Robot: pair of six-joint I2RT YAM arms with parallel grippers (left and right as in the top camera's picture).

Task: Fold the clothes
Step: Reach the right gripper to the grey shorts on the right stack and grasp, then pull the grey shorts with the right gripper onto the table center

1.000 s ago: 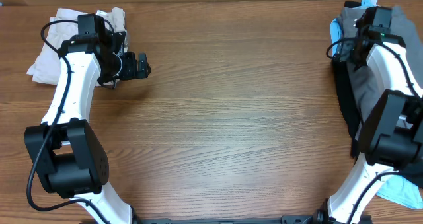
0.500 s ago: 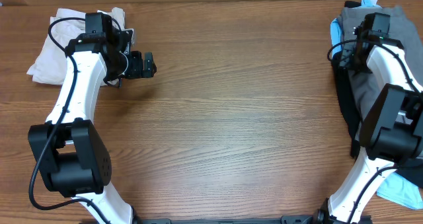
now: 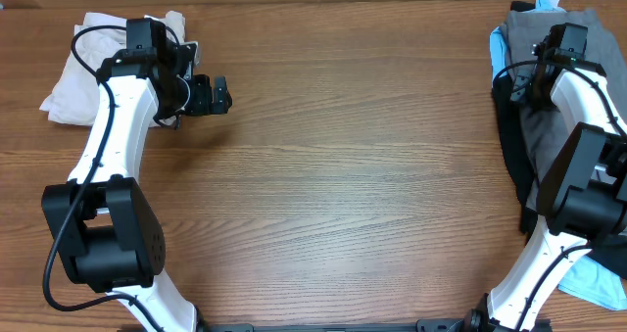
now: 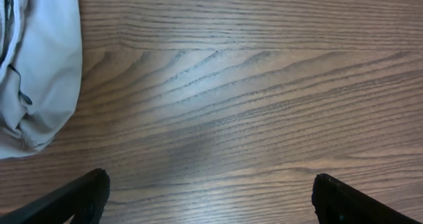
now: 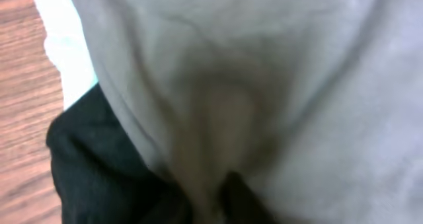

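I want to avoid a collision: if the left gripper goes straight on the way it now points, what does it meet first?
Probably only the bare table; the left gripper is open, and the beige garment lies off to one side, though depth is unclear.

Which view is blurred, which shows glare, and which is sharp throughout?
Right wrist: out of focus, the grey shorts and black garment smeared soft. Left wrist: sharp grain, a pale sheen on the wooden table. Overhead: evenly lit and crisp.

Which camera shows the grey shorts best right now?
Overhead: the grey shorts show most of their outline, partly under the right arm. Right wrist sees only a close, blurred patch of them. Left wrist shows none.
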